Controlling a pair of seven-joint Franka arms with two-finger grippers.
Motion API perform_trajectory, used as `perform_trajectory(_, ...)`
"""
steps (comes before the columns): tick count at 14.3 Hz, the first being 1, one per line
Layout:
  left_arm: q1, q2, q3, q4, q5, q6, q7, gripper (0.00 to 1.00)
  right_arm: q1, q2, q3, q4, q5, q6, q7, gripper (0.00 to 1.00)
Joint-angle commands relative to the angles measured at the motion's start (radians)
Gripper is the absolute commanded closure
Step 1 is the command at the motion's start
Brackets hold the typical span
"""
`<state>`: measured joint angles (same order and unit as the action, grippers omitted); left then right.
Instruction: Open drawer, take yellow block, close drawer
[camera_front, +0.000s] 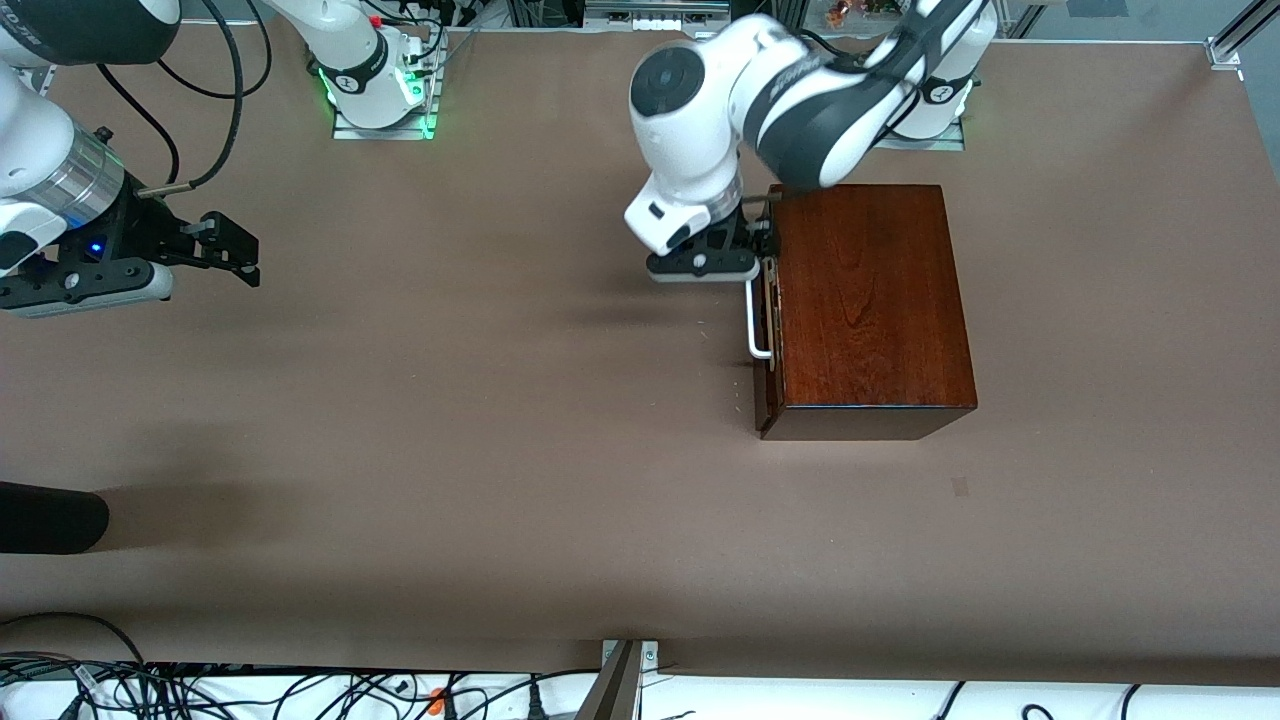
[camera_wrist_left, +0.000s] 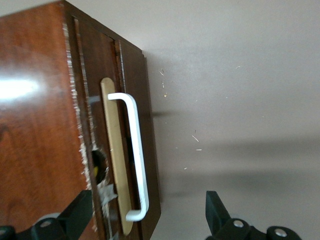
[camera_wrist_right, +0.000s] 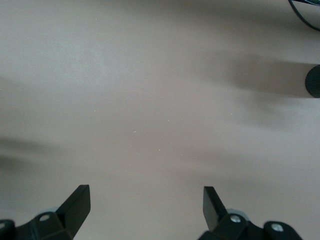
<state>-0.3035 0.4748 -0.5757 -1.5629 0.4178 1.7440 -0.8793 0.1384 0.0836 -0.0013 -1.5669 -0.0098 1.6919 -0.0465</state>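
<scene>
The dark red-brown wooden box (camera_front: 870, 300) stands at the left arm's end of the table. Its drawer (camera_front: 768, 345) is at most barely ajar, with the white bar handle (camera_front: 755, 320) facing the right arm's end. My left gripper (camera_front: 752, 262) is open and level with the handle's end that is farther from the front camera. In the left wrist view the open gripper (camera_wrist_left: 147, 200) straddles that end of the handle (camera_wrist_left: 136, 150), one finger (camera_wrist_left: 80, 210) by the box (camera_wrist_left: 35, 125). A yellow speck (camera_wrist_left: 95, 171) shows in a dark gap; the yellow block itself is hidden. My right gripper (camera_front: 245, 255) is open and empty.
The right arm waits over bare table (camera_wrist_right: 150, 100) at its own end. A black rounded object (camera_front: 50, 517) juts in at that end, nearer the front camera, and also shows in the right wrist view (camera_wrist_right: 314, 80). Cables (camera_front: 200, 690) lie along the near edge.
</scene>
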Motion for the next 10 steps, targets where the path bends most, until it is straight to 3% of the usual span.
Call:
perform_trajectory(1, -0.003, 0.018, 0.008, -0.029, 0.035, 0.047, -0.012, 0.00, 0.006, 0.005, -0.002, 0.019, -0.015, -0.005, 0.008, 0.00)
perform_trajectory(10, 0.001, 0.103, 0.011, -0.055, 0.111, 0.062, -0.052, 0.00, 0.003, 0.005, -0.003, 0.019, -0.016, -0.008, 0.008, 0.00)
